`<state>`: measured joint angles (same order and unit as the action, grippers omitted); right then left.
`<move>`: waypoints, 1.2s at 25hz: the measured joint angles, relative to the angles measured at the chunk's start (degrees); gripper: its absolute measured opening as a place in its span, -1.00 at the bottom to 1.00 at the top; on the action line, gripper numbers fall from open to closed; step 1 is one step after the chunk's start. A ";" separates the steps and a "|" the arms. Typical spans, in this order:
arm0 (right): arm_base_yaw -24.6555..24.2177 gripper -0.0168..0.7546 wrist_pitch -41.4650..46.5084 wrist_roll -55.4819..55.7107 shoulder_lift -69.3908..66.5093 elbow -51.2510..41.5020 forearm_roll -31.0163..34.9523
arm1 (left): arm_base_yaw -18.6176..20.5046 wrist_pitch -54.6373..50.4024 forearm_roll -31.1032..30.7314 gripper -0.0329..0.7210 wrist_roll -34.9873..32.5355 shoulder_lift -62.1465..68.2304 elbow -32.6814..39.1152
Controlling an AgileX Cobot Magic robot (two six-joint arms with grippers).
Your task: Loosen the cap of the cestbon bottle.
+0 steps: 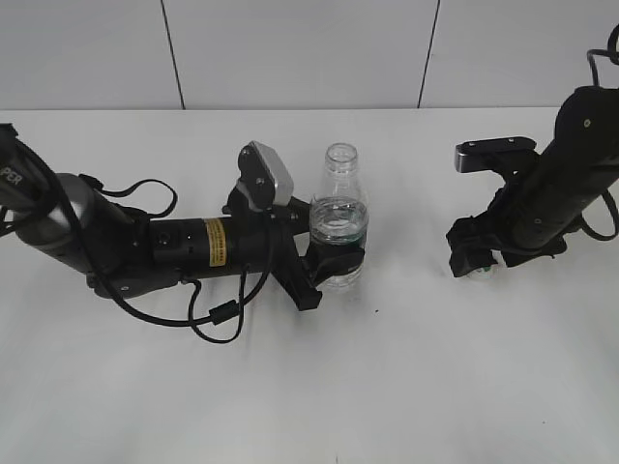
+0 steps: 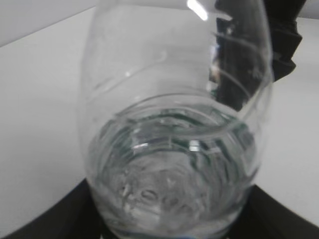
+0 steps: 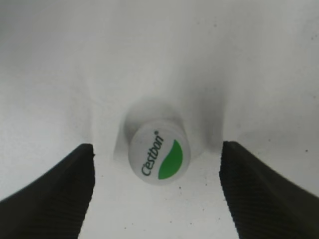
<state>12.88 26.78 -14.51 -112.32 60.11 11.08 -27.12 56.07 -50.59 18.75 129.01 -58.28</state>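
Note:
The cestbon bottle (image 1: 339, 222) stands upright at the table's middle with its neck open and no cap on it. My left gripper (image 1: 329, 263) is shut on its lower body; in the left wrist view the clear bottle (image 2: 174, 149) fills the frame between the black jaws. The white cap (image 3: 157, 152) with a green patch and "Cestbon" lettering lies on the table, top up. My right gripper (image 3: 157, 172) is open, with its fingers wide on either side of the cap and not touching it. In the exterior view the cap (image 1: 481, 275) just shows under the right gripper (image 1: 471, 263).
The white table (image 1: 406, 367) runs under both arms. A black cable (image 1: 218, 319) loops on the table below the left arm. A pale wall stands behind the table's far edge.

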 joint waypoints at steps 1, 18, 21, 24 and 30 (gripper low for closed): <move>0.00 0.59 0.05 0.00 0.06 0.05 -0.03 | 0.00 0.00 0.00 0.18 0.00 0.00 0.00; 0.00 0.58 2.89 -1.11 1.27 1.93 0.02 | 3.26 2.85 -6.17 0.65 0.00 -0.16 0.00; 0.00 0.58 3.08 -1.11 1.82 1.93 0.07 | 5.27 2.88 -11.16 0.65 0.44 -0.37 0.00; 0.00 0.58 3.13 -1.11 2.94 1.93 0.09 | 7.20 2.88 -15.63 0.65 0.49 -1.31 0.00; 0.00 0.58 2.84 -1.11 5.29 1.98 0.11 | 11.37 2.72 -22.10 0.65 0.69 -4.32 0.31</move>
<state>12.88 29.62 -15.63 -107.03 62.09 11.18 -15.75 58.79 -72.69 19.44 124.69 -57.98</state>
